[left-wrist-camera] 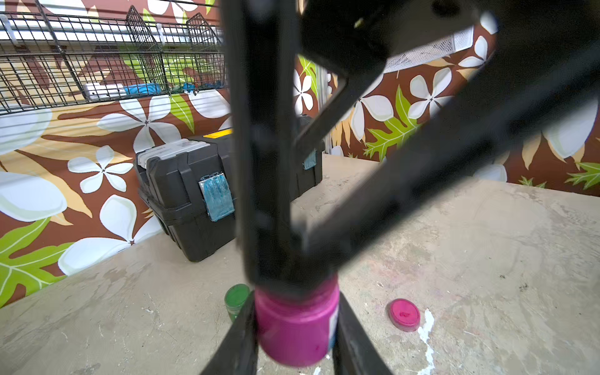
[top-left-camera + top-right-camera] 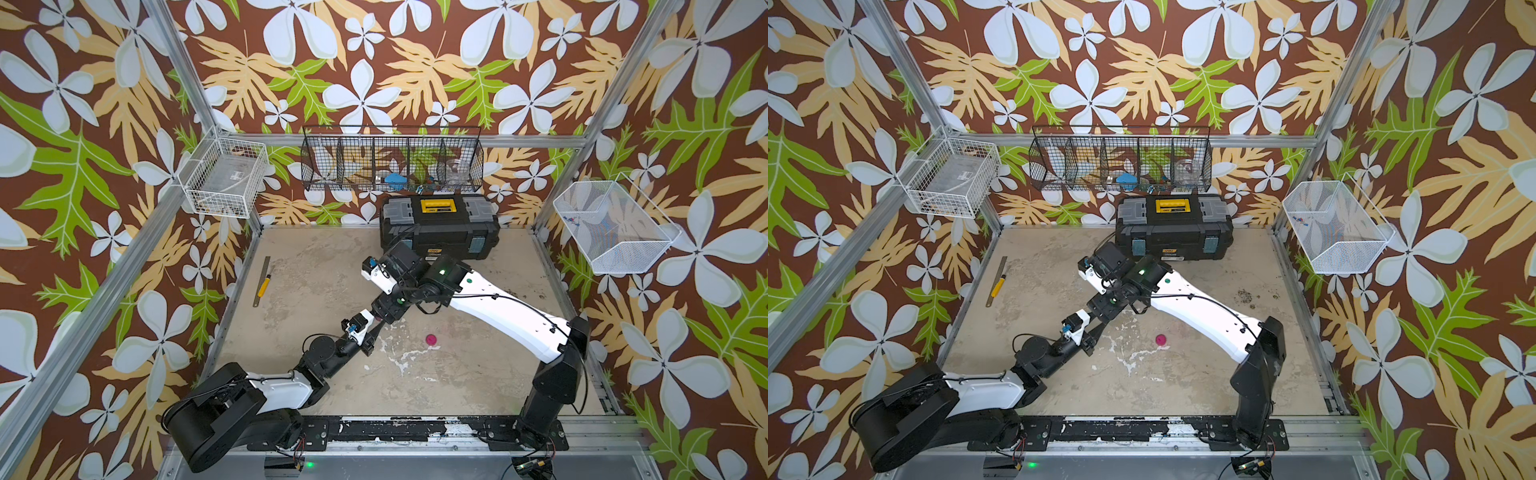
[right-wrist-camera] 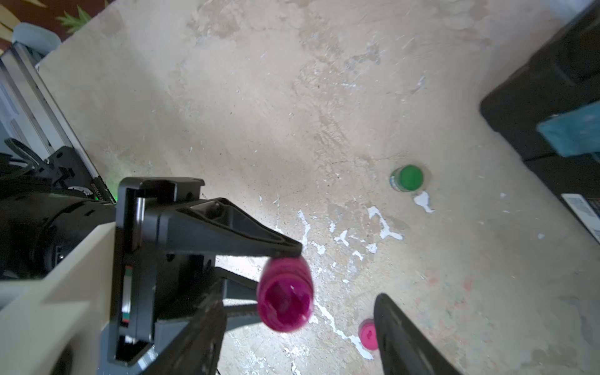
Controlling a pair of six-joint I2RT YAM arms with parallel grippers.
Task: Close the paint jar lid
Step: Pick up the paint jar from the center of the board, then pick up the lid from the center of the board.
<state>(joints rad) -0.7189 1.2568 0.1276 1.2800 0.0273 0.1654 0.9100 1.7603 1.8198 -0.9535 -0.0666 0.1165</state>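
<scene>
Grip of left hand (image 1: 296,311) clenched round open pink paint jar (image 1: 297,328), near middle of desk (image 1: 487,259). Right hand (image 3: 299,293) released, fingers (image 3: 399,341) spread wide over jar mouth. Loose pink lid (image 1: 404,314) flat on desk, apart from jar; green jar (image 1: 237,297) close by.

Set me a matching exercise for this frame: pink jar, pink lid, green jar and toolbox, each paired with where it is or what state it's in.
Things
1. pink jar
2. pink lid
3. green jar
4. toolbox

Places and states
A. lying loose on the table
B. at the back of the table, shut
C. gripped by the left gripper, uncapped
D. standing free on the table, capped

Pairs: 1-C, 2-A, 3-D, 4-B
</scene>
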